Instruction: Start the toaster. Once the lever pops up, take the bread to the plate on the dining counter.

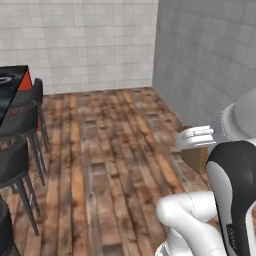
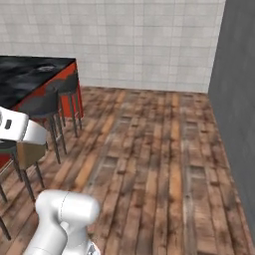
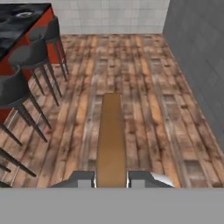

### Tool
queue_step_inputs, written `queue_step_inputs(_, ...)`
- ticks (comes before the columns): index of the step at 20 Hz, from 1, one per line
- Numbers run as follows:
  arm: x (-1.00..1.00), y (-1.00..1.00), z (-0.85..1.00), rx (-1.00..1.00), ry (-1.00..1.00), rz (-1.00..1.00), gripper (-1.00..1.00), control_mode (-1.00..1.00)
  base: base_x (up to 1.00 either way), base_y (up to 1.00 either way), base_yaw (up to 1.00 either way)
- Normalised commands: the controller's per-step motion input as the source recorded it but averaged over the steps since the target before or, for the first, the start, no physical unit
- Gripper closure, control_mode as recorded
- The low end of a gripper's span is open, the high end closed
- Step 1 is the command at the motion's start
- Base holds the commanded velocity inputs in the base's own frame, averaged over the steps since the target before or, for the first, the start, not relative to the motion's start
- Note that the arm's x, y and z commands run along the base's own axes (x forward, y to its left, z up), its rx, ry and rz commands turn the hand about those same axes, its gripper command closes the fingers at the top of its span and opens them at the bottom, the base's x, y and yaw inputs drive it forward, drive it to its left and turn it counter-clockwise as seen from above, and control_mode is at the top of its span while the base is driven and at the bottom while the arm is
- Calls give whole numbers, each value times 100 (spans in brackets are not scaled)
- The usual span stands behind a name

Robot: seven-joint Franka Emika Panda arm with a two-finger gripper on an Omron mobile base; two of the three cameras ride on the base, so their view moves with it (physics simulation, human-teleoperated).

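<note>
My gripper [image 3: 111,179] is shut on the bread [image 3: 110,135], a thin tan-brown slice seen edge-on that sticks out between the two fingertips, above the wooden floor. From the base, the white hand [image 1: 195,138] carries the bread [image 1: 197,159] under it, and so it looks from the right too: the gripper [image 2: 29,143] with the bread [image 2: 31,153]. The dining counter [image 3: 19,26] lies to the left, a black veined slab over a red panel [image 2: 62,79]. A small pale oval on it looks like the plate [image 3: 21,14]. The toaster is out of view.
Dark stools [image 3: 26,57] line the counter's near side [image 1: 20,150] [image 2: 52,102]. A grey wall [image 1: 210,60] [image 2: 239,99] closes off the right. White tiled walls stand at the back. Open plank floor [image 2: 149,149] stretches between the stools and the grey wall.
</note>
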Motion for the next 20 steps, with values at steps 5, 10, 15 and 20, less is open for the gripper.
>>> queue_step_inputs(5,0,0,0,0,0,0,100,100,100,-51,15)
queue_step_inputs(10,0,0,0,0,0,0,100,100,100,-49,16)
queue_step_inputs(15,0,0,0,0,0,0,100,100,100,-41,18)
queue_step_inputs(20,0,0,0,0,0,0,100,100,100,-39,21)
